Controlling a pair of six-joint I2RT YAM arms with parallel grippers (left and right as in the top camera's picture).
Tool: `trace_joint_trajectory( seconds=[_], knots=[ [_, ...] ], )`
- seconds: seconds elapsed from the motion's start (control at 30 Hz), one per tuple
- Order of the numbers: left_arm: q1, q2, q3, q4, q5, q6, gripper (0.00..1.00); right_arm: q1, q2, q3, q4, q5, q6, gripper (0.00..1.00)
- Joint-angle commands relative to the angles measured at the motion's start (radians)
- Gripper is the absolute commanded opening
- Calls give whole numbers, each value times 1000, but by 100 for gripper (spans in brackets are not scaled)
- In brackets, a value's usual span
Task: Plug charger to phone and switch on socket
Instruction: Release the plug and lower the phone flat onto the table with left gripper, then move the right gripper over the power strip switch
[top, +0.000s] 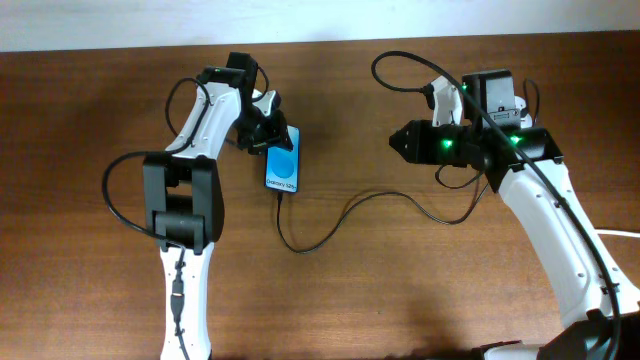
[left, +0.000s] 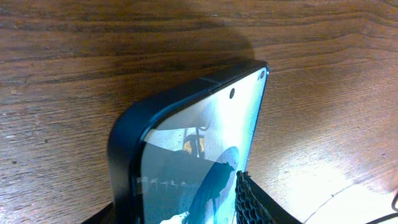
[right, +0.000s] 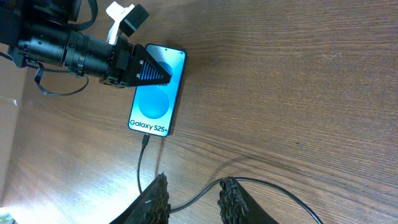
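The phone (top: 283, 167) lies on the wooden table, its blue screen up; it also shows in the right wrist view (right: 152, 99) and close up in the left wrist view (left: 199, 137). My left gripper (top: 268, 135) is opening at the phone's top end, one finger on each side (left: 177, 214). The charger cable (top: 345, 212) meets the phone's bottom edge with its tip (right: 144, 140) and loops right under my right arm. My right gripper (top: 398, 140) is open and empty above the cable (right: 193, 202). The socket is out of view.
A thick white cord (top: 625, 233) shows at the right edge of the table. The arms' own black cables arch above both wrists. Bare wood (top: 380, 290) lies in front of the cable loop.
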Motion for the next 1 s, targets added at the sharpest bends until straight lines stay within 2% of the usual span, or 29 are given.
trace_joint_trajectory(
  seconds=[0.0, 0.03, 0.2, 0.33, 0.43, 0.53, 0.63, 0.8, 0.97],
  knots=[
    [5, 15, -5, -5, -171, -5, 45, 6, -3, 17, -1, 10, -15, 30],
    [5, 15, -5, -9, -197, -5, 46, 6, -3, 17, -1, 10, -15, 35],
    [5, 15, -5, -12, -237, -5, 47, 6, -3, 17, -4, 10, -34, 37],
    [5, 15, -5, -13, -254, -5, 54, 6, -3, 17, -11, 10, -37, 44],
    [5, 15, -5, -16, -254, -5, 64, 6, -3, 17, -11, 9, -37, 45],
    [5, 15, -5, -19, -255, -5, 65, 6, -3, 17, -11, 9, -37, 45],
    [14, 2, 37, -41, -280, -5, 74, 4, -3, 17, -10, 9, -37, 45],
    [23, -153, 217, -100, -280, -5, 75, -12, -45, 32, -23, 10, -67, 45],
    [19, -347, 239, -133, -260, -4, 73, -143, -111, 130, -118, 32, -66, 46]
  ],
)
